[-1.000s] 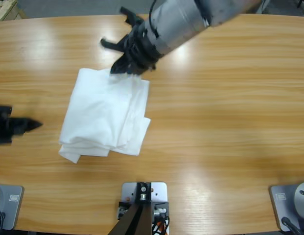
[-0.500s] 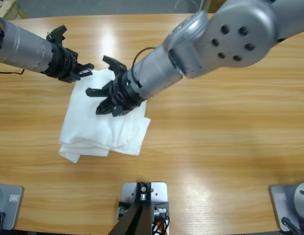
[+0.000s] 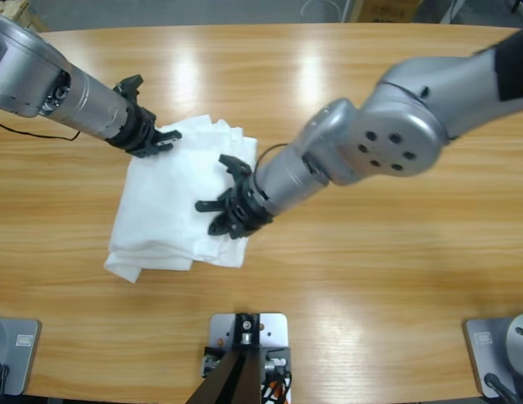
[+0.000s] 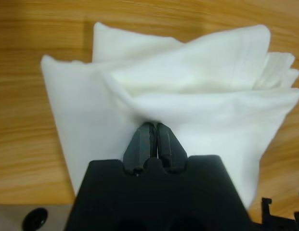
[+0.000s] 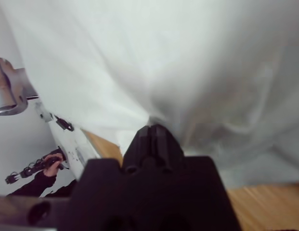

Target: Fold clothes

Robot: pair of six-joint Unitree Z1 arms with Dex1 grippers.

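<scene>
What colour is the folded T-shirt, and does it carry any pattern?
The T-shirt is plain white with no visible print or pattern; the high view shows it best.

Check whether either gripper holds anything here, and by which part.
The left gripper is shut on a fold at the T-shirt edge. The right gripper presses into the cloth; whether it grips cannot be told.

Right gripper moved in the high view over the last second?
Yes. The right gripper has travelled from the folded T-shirt's far edge toward the camera, down across the cloth to its near right edge.
</scene>
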